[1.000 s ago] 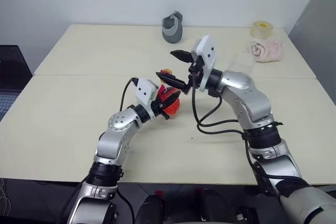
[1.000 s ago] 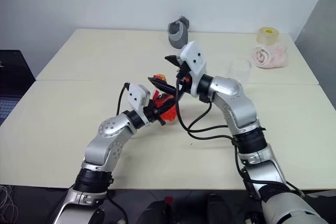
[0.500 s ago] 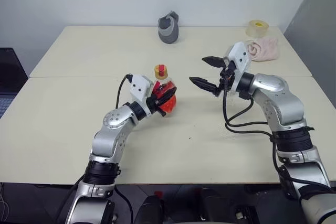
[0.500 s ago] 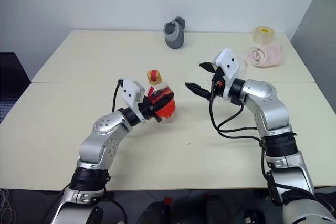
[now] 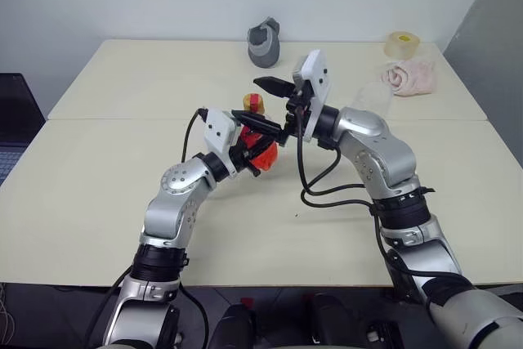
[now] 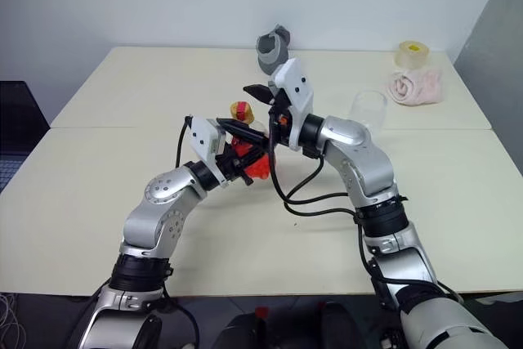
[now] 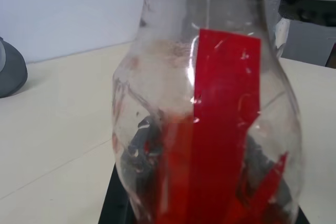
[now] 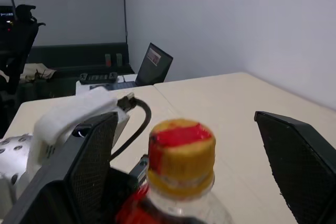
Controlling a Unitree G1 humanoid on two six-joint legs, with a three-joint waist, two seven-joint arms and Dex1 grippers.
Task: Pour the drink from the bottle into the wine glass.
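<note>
Above the table (image 5: pixel 106 169) seam, the left gripper (image 5: pixel 260 153) was clamped tight around the bottle (image 5: pixel 260 146), held upright off the surface, red drink (image 7: pixel 210 192) low inside; the wine glass (image 6: pixel 368 109) stood well apart on the right. The right gripper (image 5: pixel 265 102) was spread wide with one finger on each side of the yellow-and-red cap (image 8: pixel 181 157), touching nothing. For a clean uncapping, it should probably centre on the cap and close squarely before twisting, bottle kept steady.

Left gripper (image 5: pixel 260 149) clamped shut; right gripper (image 5: pixel 263 102) spread wide, pointing toward the robot's left.

cream table (image 5: pixel 106 161), wine glass (image 6: pixel 368 109), towel (image 5: pixel 411 78), tape roll (image 5: pixel 400 44)
</note>
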